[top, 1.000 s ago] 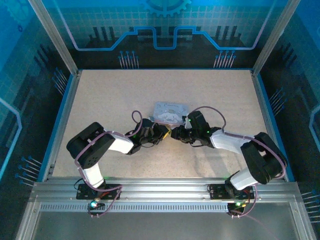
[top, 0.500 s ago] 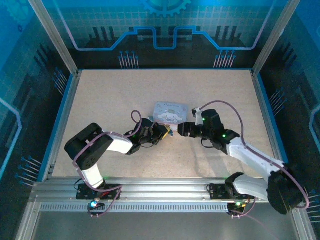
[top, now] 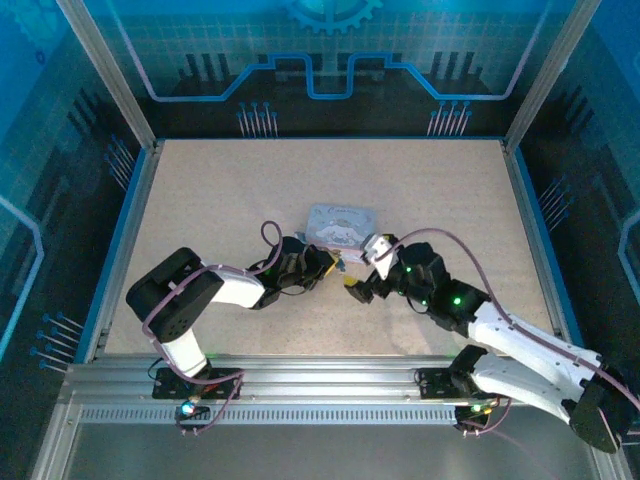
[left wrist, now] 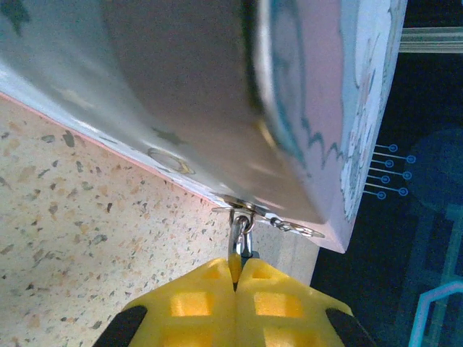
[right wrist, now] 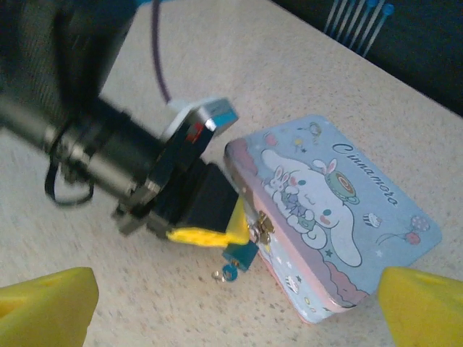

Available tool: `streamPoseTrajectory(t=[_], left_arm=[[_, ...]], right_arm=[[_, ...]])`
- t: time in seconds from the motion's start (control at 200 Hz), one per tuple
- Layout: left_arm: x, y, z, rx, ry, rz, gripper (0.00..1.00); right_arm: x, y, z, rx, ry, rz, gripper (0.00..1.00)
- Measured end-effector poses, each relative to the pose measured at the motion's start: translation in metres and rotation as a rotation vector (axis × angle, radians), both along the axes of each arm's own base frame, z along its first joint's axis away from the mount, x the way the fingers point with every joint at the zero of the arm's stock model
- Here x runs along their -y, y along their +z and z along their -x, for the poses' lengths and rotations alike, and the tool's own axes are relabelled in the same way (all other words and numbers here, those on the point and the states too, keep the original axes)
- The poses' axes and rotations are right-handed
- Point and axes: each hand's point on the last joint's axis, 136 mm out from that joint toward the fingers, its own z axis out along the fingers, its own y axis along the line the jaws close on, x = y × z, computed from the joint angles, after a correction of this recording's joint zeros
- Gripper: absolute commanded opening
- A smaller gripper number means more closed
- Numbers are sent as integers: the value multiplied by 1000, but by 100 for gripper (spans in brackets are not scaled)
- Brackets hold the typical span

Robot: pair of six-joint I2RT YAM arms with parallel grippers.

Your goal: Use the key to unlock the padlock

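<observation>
The padlock (right wrist: pixel 242 253), a small teal block, hangs from the clasp on the front of a pastel cartoon tin (right wrist: pixel 329 210). Its thin metal shackle (left wrist: pixel 241 237) runs through the tin's hasp. My left gripper (left wrist: pixel 237 278) is shut on the padlock, its yellow fingers (right wrist: pixel 206 235) pressed together just under the shackle. The key (right wrist: pixel 230 272), tiny with a blue head and a silver ring, sticks out of the padlock's underside. My right gripper (right wrist: pixel 231 318) stands wide open a short way in front of the lock, holding nothing.
The tin (top: pixel 340 222) lies near the middle of the speckled table (top: pixel 220 190). The left gripper is at its front edge, the right gripper (top: pixel 362 272) higher up. A blue raised rim (top: pixel 128 235) borders the table.
My right gripper has opened, let go at the padlock and risen. The left gripper has stayed shut on the padlock.
</observation>
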Motion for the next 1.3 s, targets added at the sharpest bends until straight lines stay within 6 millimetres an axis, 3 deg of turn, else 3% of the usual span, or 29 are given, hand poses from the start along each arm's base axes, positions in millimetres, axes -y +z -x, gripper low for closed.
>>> streamPoseTrajectory(t=[0.255,0.555,0.815,1.015,1.301], left_arm=[[-1,0,2,-2,1,-2,0],[-1,0,2,-5,2,0,0],[-1,1,2,-22,14,15,0],[-1,1,1,-26,18,22,0],[-1,3,1,-33,27,37,0]], right_arm=[[-2,-42,6,142,103,310,100],[-3,-61,0,228,156,476,100],[-10,-94,-8,207,194,563,100],[-16,-115,-11,184,222,604,82],[-28,-118,-21,179,232,595,48]])
